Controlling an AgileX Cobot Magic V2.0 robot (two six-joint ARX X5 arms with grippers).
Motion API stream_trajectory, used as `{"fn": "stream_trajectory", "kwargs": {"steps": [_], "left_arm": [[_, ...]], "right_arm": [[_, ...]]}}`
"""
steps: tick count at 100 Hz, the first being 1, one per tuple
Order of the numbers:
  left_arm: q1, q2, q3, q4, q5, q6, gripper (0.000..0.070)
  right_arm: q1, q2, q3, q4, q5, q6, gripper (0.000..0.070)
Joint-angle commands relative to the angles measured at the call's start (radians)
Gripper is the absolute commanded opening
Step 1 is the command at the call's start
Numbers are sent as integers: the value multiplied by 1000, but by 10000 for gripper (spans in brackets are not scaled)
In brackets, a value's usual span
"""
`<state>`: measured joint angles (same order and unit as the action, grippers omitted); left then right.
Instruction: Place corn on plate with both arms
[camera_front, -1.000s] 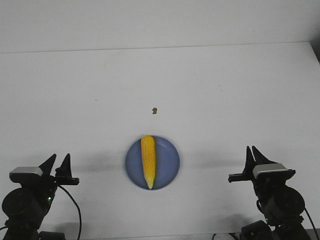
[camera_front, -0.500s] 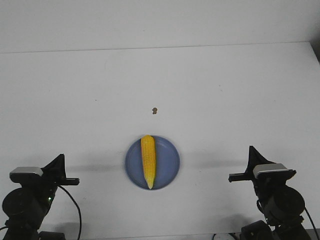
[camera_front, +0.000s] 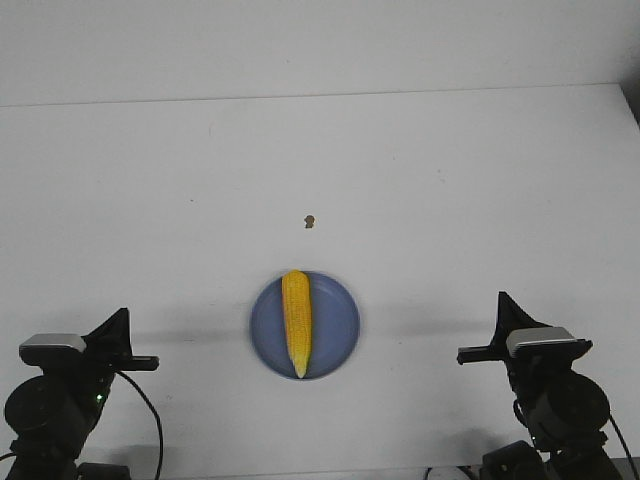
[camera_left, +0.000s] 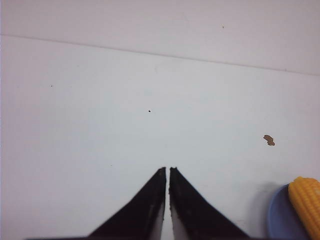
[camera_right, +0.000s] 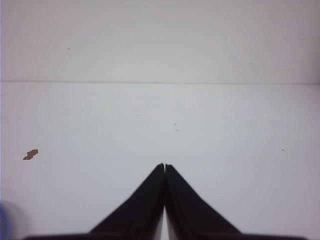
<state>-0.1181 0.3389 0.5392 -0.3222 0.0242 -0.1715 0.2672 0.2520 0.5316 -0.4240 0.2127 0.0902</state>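
Observation:
The yellow corn (camera_front: 296, 320) lies lengthwise on the round periwinkle-blue plate (camera_front: 338, 325), its pointed end toward me. Its end (camera_left: 306, 200) and the plate's rim (camera_left: 278, 220) also show in the left wrist view. My left gripper (camera_front: 121, 318) is shut and empty, well left of the plate; its tips (camera_left: 167, 169) almost touch. My right gripper (camera_front: 501, 299) is shut and empty, well right of the plate; its tips (camera_right: 164, 165) meet. A sliver of the plate (camera_right: 2, 220) shows in the right wrist view.
A tiny brown speck (camera_front: 310, 221) lies on the white table (camera_front: 450, 200) beyond the plate; it also shows in the left wrist view (camera_left: 269, 140) and the right wrist view (camera_right: 30, 154). The table's far edge (camera_front: 320, 95) runs across the back.
Both grippers have gone from open, with two separate fingertips each a second ago, to shut. The corn and plate have not moved.

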Motion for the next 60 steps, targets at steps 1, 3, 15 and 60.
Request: {"fn": "stream_trajectory", "kwargs": {"steps": [1, 3, 15, 60], "left_arm": [[0, -3, 7, 10, -4, 2, 12], [0, -6, 7, 12, -10, 8, 12], [0, -30, -14, 49, -55, 22, 12], [0, -260, -369, 317, -50, 27, 12]], "right_arm": [[2, 4, 6, 12, 0, 7, 0], [2, 4, 6, 12, 0, 7, 0], [2, 4, 6, 12, 0, 7, 0], [2, 4, 6, 12, 0, 7, 0]]}}
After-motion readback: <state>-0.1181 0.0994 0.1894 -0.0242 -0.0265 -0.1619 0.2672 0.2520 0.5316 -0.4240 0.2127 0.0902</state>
